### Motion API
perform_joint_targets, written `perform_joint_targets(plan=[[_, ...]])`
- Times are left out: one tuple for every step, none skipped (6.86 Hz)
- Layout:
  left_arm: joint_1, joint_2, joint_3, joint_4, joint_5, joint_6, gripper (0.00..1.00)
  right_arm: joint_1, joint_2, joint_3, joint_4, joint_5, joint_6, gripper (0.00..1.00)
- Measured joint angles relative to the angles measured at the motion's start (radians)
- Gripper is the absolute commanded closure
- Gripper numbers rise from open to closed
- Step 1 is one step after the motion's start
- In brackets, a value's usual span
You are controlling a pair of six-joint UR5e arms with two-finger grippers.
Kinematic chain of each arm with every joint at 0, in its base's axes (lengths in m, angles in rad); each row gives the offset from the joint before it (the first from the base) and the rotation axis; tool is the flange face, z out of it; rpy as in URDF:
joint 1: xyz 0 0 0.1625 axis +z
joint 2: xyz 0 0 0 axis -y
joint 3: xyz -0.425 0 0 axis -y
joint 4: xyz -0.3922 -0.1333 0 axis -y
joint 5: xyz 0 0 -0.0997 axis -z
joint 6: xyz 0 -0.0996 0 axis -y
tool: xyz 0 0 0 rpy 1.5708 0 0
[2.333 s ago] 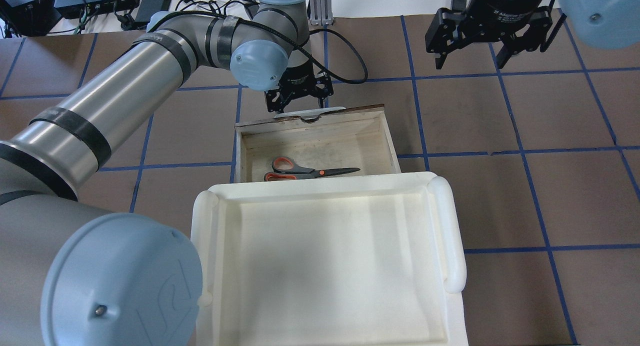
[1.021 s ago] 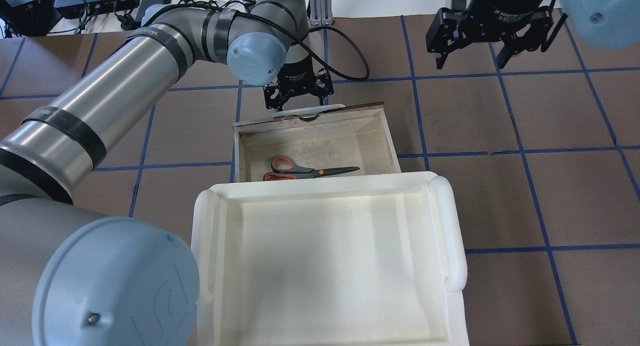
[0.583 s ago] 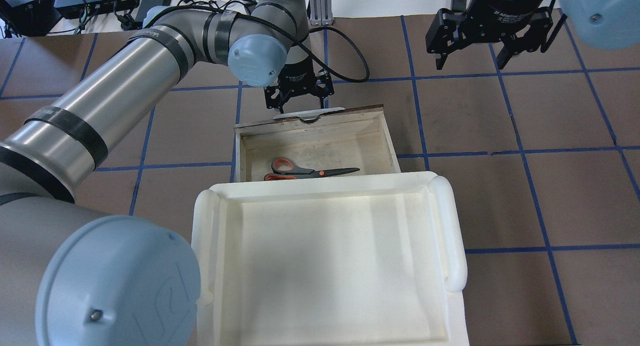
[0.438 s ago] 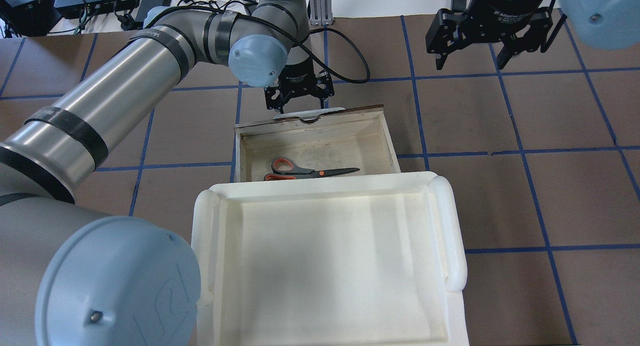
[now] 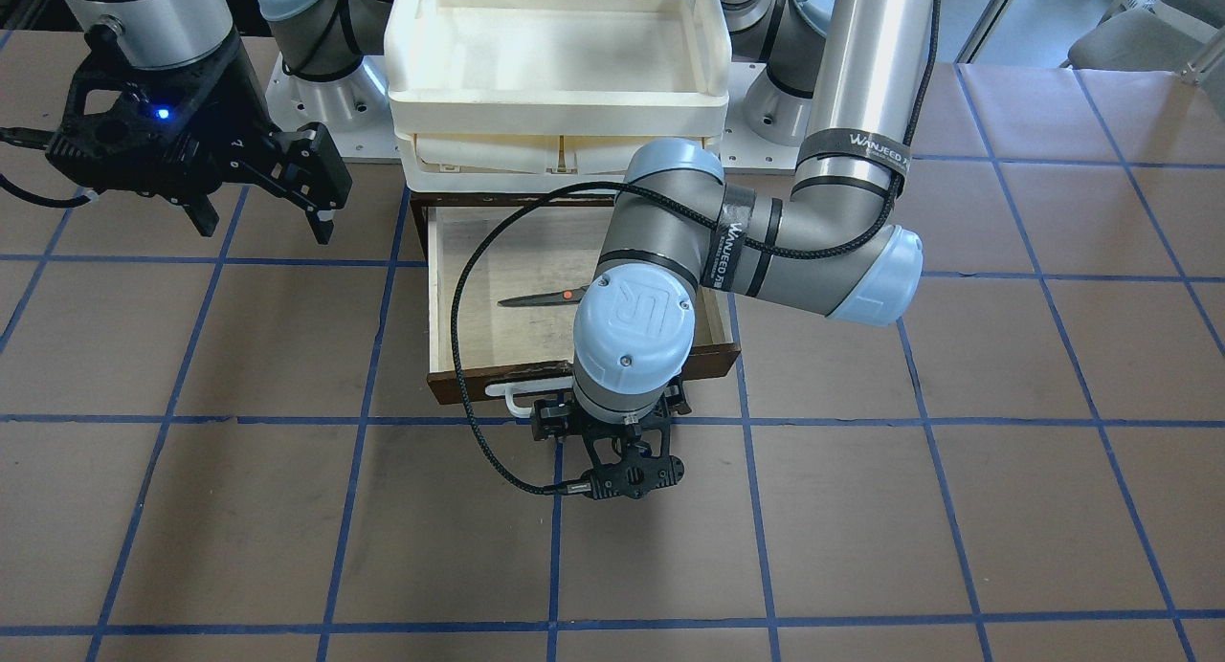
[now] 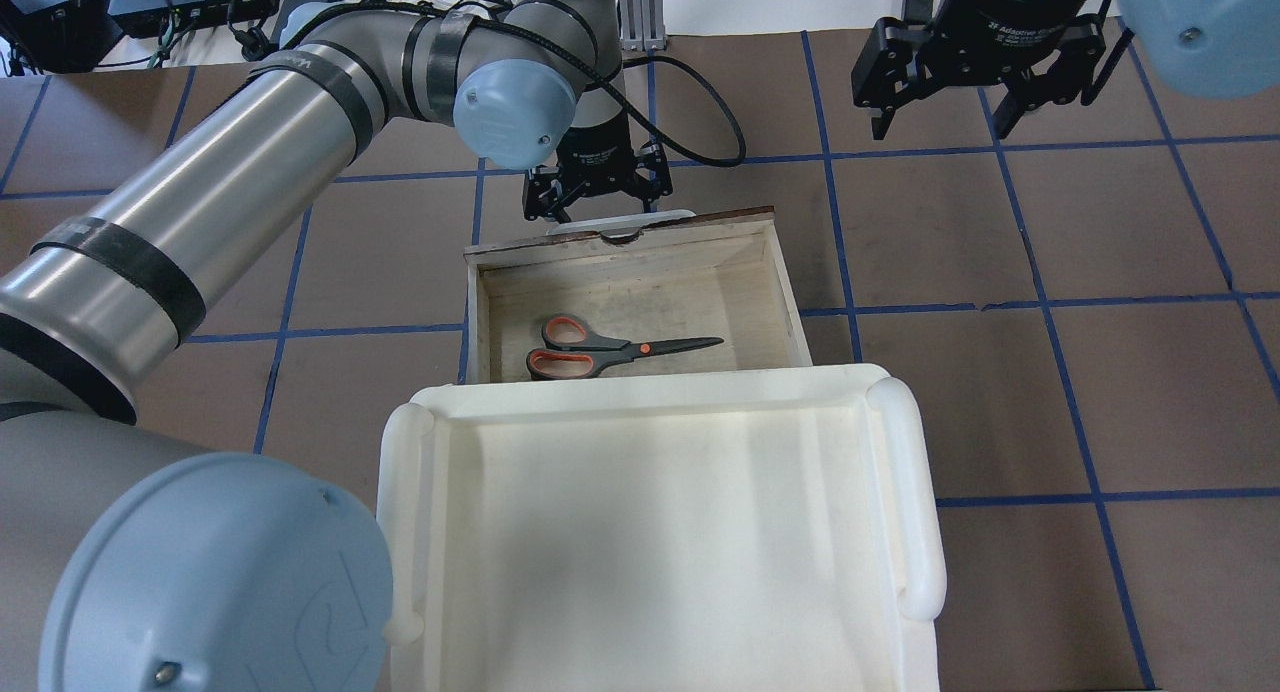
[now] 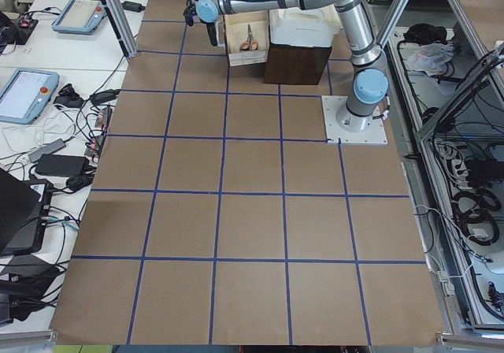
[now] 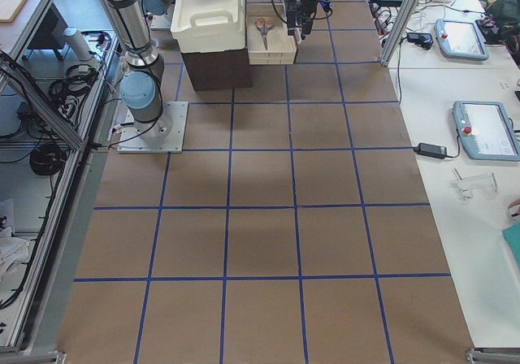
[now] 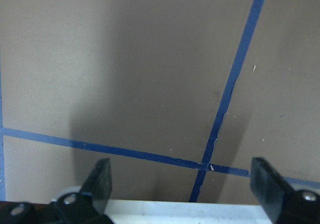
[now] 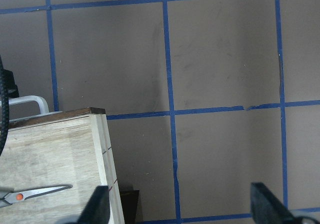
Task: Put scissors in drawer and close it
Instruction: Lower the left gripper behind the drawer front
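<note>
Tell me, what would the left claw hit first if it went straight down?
Probably the drawer's white handle, right under the open left claw; if it misses, the table. Depth is unclear.

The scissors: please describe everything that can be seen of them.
The scissors are a small pair with dark metal blades, grey handles with orange-red inner loops and an orange pivot dot. They are shut and lie flat on the pale wooden floor of the open drawer, at the end nearest the cream tray. In the overhead view the handles point left, the blade tips right. The left claw and the right claw are both apart from them.
</note>
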Motion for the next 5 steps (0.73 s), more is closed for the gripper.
perform_joint_targets(plan=[[0.0, 0.005, 0.002, -0.007, -0.004, 0.003, 0.0, 0.0, 0.0, 0.0, 0.0, 0.0, 0.0, 0.0], [0.002, 0.011, 0.003, -0.008, -0.009, 0.007, 0.0, 0.0, 0.001, 0.0, 0.0, 0.0, 0.001, 0.0], [0.004, 0.014, 0.004, -0.004, -0.012, 0.018, 0.0, 0.0, 0.0, 0.0, 0.0, 0.0, 0.001, 0.0], [0.007, 0.01, 0.004, 0.004, -0.013, 0.036, 0.0, 0.0, 0.0, 0.0, 0.0, 0.0, 0.001, 0.0], [0.009, 0.003, 0.004, 0.017, -0.014, 0.052, 0.0, 0.0, 0.0, 0.0, 0.0, 0.0, 0.001, 0.0]])
